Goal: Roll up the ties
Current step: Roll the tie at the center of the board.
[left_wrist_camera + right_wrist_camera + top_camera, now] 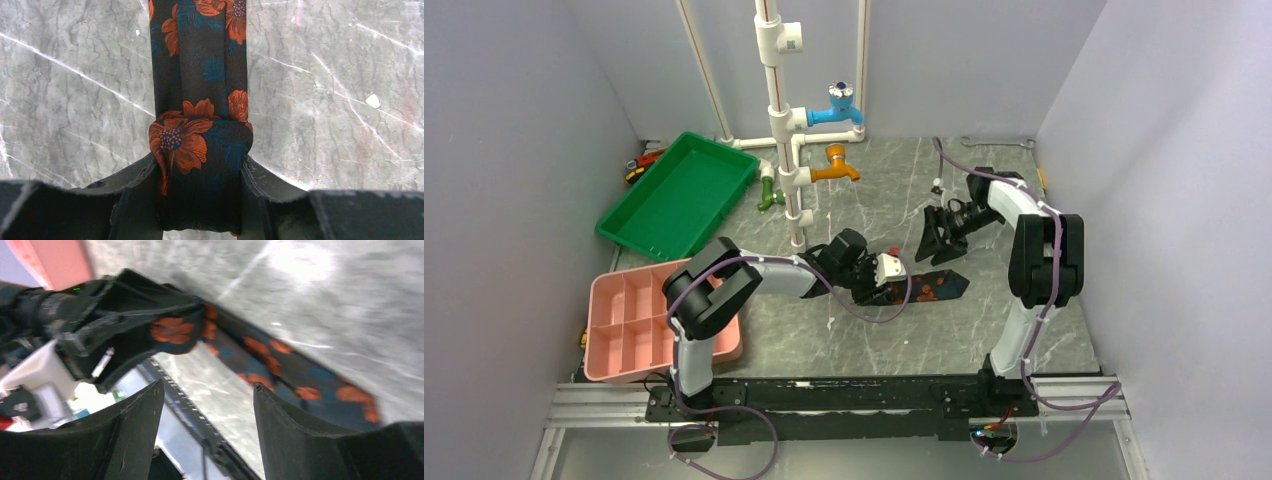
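The tie (932,286) is black with orange-red and blue flowers and lies on the grey marble table, its pointed end to the right. My left gripper (886,288) is shut on the rolled end of the tie (200,165); the roll sits between both fingers and the flat length runs away from it. My right gripper (936,240) is open and empty, hovering just behind the tie. In the right wrist view the tie (280,360) stretches across the table to the left gripper (125,325), and my right gripper (207,390) holds nothing.
A green tray (679,193) stands at the back left and a pink compartment box (639,320) at the front left. A white pipe stand (782,130) with blue and orange taps rises behind the left gripper. Purple cables run along both arms.
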Available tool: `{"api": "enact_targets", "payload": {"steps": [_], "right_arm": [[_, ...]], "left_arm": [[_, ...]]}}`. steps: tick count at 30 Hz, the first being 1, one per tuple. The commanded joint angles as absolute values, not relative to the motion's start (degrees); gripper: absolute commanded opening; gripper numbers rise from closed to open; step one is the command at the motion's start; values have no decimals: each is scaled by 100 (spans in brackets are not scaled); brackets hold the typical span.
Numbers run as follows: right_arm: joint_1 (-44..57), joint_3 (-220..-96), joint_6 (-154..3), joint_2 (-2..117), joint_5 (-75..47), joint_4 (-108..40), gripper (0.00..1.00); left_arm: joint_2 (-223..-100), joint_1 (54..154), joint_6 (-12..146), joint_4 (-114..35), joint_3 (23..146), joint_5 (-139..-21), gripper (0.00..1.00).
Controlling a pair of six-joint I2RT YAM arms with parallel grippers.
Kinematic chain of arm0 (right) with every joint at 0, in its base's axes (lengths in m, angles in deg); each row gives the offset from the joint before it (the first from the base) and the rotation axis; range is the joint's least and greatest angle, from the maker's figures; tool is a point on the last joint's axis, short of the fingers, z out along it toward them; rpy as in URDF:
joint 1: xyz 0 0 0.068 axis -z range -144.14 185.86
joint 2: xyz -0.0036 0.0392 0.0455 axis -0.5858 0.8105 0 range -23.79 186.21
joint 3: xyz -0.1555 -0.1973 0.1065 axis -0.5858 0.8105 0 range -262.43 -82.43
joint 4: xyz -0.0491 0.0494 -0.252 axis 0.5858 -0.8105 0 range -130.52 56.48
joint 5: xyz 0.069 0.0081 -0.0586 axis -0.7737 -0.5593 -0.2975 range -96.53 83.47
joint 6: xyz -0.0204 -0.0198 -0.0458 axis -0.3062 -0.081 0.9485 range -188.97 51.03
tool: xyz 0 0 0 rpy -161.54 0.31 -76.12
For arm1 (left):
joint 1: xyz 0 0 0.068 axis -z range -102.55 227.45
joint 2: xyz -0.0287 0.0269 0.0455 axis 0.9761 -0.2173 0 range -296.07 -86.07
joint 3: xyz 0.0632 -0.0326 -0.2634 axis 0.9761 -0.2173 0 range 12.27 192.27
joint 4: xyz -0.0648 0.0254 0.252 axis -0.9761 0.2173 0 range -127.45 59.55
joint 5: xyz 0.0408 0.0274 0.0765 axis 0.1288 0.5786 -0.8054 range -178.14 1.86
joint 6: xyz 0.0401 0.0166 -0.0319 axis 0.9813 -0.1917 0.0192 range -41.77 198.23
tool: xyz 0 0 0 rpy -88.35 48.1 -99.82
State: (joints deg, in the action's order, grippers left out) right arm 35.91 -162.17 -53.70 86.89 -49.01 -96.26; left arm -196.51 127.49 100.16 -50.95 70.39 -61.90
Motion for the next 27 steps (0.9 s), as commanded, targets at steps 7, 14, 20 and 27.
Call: {"api": "enact_targets", "payload": {"steps": [7, 14, 20, 27], "right_arm": [[2620, -15124, -7010, 8704, -6263, -7750, 60], [2280, -14796, -7404, 8696, -5918, -7247, 51], [2281, -14839, -7310, 8950, -5801, -7221, 13], [2329, -14865, -6570, 9095, -4938, -7826, 0]], "left_arm": [[-20090, 12774, 10213, -4052, 6869, -6775, 23], [-20060, 12775, 10200, -4071, 6831, -6752, 23], [-20048, 12782, 10183, -4115, 6812, -6688, 26], [-19825, 12679, 10157, -4621, 6739, -6080, 57]]}}
